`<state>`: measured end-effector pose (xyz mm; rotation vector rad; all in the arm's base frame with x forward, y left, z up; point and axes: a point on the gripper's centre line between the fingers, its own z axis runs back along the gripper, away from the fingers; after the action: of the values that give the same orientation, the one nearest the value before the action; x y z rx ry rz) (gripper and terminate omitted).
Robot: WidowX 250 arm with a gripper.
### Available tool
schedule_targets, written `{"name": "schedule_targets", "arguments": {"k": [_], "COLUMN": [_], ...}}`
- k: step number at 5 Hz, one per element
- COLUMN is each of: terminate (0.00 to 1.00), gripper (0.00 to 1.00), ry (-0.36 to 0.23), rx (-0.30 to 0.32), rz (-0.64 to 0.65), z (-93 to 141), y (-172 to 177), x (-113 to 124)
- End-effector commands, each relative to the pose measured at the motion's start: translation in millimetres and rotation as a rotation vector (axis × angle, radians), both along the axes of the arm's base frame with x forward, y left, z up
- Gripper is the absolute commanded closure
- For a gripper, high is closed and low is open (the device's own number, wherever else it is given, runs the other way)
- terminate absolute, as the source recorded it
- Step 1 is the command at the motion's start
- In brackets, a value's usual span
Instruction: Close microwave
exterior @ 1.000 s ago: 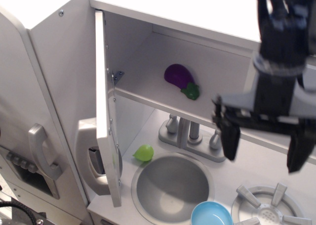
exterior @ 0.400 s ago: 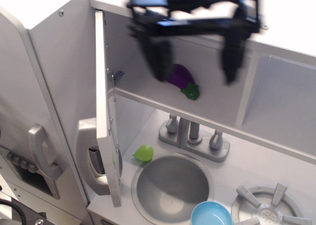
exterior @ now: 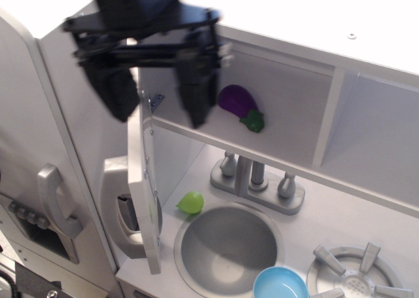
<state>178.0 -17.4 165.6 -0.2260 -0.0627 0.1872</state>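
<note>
The microwave (exterior: pixel 288 108) is a white box compartment at the top of the toy kitchen. Its white door (exterior: pixel 145 200) stands wide open at the left and shows edge-on. A purple toy eggplant (exterior: pixel 237 103) lies inside on the compartment floor. My black gripper (exterior: pixel 158 114) is open at the upper left, blurred by motion. One finger (exterior: pixel 116 95) is left of the door's upper edge and the other finger (exterior: pixel 196 98) is right of it, in front of the compartment opening. I cannot tell whether either finger touches the door.
A green toy fruit (exterior: pixel 190 202) lies beside the grey sink (exterior: pixel 226 245), with a faucet (exterior: pixel 252 180) behind. A blue bowl (exterior: pixel 280 286) and a burner (exterior: pixel 353 272) are at the front right. The open door's grey handle and a tall panel's curved handle (exterior: pixel 55 203) are at the left.
My gripper has swept from the right side of the kitchen up and across to the upper left, now straddling the open door's top. The door has not moved.
</note>
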Motion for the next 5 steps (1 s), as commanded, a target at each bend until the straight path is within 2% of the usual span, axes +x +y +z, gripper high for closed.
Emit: {"name": "schedule_targets", "arguments": {"k": [1,2,3,4,5], "terminate": [0.0,0.0,0.0,0.0,0.0], "gripper": [0.0,0.0,0.0,0.0,0.0], "ry": [-0.026,-0.02,0.016,-0.005,0.0], "rx": [0.051,0.059,0.041,0.015,-0.015], "rz": [0.034,0.06,0.035,0.046,0.042], "z": [-16,-25,-36,-47,-49], "y": [27,25,15,-2,-25], "x": [-1,5,10,23,39]}}
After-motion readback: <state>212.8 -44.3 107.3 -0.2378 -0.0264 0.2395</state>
